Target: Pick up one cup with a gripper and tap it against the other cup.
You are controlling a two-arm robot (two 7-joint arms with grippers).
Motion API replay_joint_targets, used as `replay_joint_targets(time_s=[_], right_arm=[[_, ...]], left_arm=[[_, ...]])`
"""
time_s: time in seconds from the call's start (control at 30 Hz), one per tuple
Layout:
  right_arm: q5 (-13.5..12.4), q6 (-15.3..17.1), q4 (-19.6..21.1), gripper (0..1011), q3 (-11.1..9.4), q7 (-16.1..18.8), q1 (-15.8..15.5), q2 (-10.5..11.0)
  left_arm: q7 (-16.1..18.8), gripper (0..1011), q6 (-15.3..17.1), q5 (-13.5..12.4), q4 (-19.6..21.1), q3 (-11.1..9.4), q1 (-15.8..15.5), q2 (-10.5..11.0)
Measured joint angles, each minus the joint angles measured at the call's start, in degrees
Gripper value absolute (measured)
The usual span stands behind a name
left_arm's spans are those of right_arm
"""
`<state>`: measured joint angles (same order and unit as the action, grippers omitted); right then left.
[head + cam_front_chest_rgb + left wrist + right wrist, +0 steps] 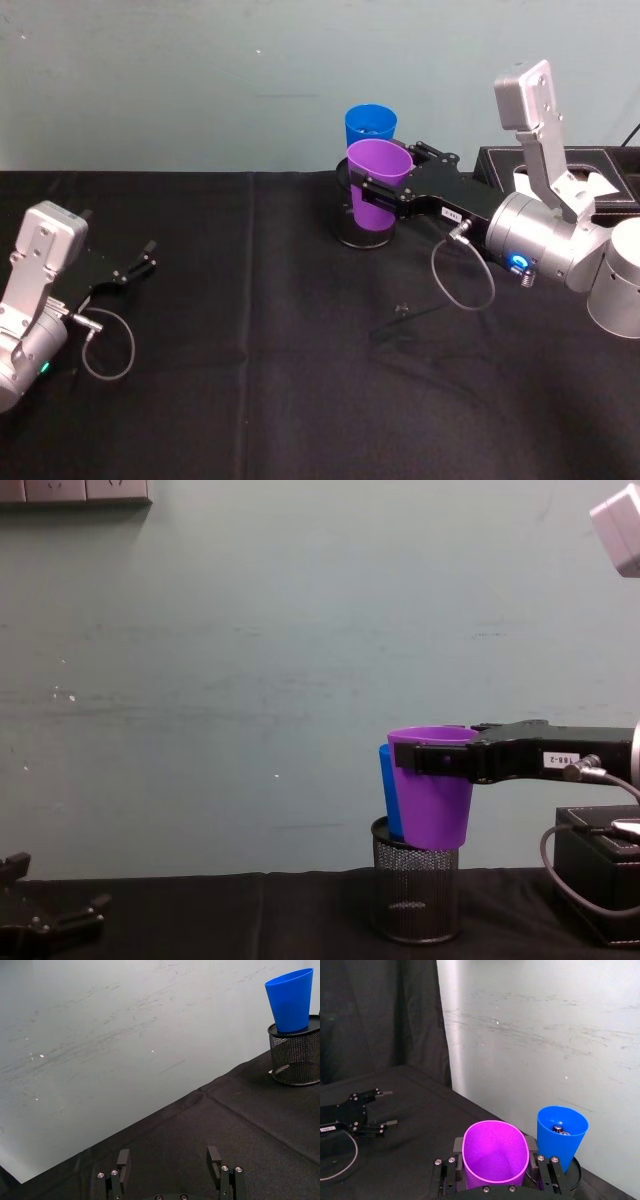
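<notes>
Left gripper (135,268): lower left of the head view, low over the black tablecloth (250,400). Prongs spread wide, nothing between them. Parked, and I leave it alone.

Right gripper (390,178): comes in from the right of the frame. Its long flat jaws are clamped across the purple tumbler (432,810), just under the rim. Cup upright, mouth open toward the wrist camera. In the chest view, right of centre, its base hangs about level with the rim of the black mesh holder (415,895).

Blue tumbler (370,125): stands on top of that holder right behind the purple one, upright. The two cup walls are just beside each other; I cannot tell from any view whether they touch.

My read: the pick-up is done and I am at the tap itself. The next move calls for a short nudge away from the robot, toward the upper centre of the head view. The purple base has to stay clear of the mesh rim. The contact should be light, since the blue tumbler only stands loose on top of the holder and looks easy to tip.
</notes>
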<state>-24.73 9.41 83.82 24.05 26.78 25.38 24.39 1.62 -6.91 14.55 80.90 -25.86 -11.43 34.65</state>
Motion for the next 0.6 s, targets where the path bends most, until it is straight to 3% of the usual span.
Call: replay_joint_targets(time_s=[0.6], right_arm=[[0.0,0.0,0.0,722,0.0,0.0,0.0,0.0]], left_arm=[[0.0,1000,0.0,0.0,0.0,0.0,0.0,0.0]])
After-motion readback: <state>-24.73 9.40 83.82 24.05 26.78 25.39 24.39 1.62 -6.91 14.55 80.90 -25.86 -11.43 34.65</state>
